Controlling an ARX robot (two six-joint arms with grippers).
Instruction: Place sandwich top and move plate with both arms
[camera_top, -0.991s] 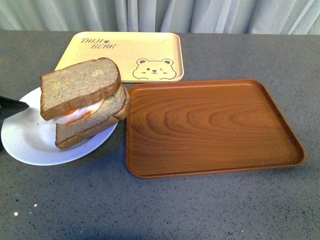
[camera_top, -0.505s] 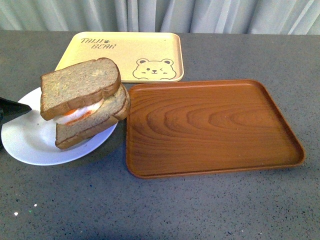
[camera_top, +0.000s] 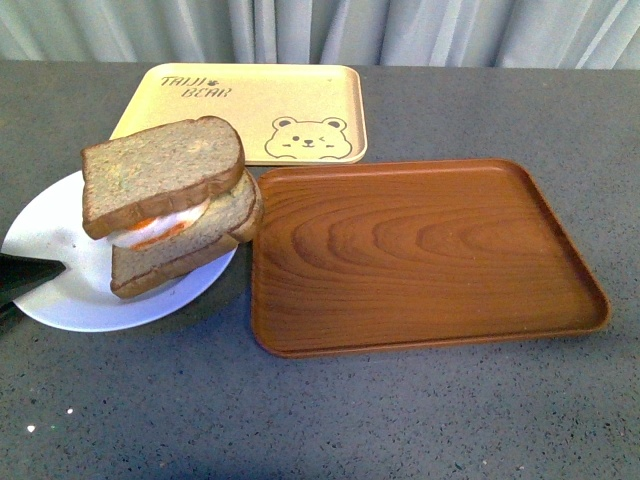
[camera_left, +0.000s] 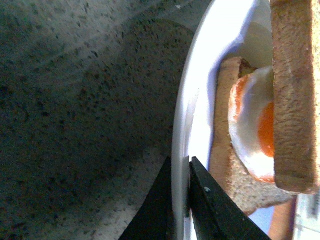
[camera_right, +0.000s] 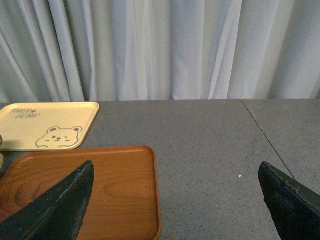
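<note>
Grey table (camera_top: 400, 420), left pincer (camera_left: 180, 162) moved onto plate (camera_top: 70, 235) rim, now gripping it

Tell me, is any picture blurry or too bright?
Left wrist view: the plate rim glares pure white, and the top bread slice and egg look a bit soft, being so close. Front view: sharp, evenly lit, soft shadow under the plate. Right wrist view: clear, curtain evenly bright.

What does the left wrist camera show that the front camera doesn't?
Only the left wrist view shows the left hand gripping the plate at its rim, one finger on each side. Only the front view shows the curtain, the yellow bear tray and the whole wooden tray. Both show the sandwich top, the egg beneath it and the grey table.
</note>
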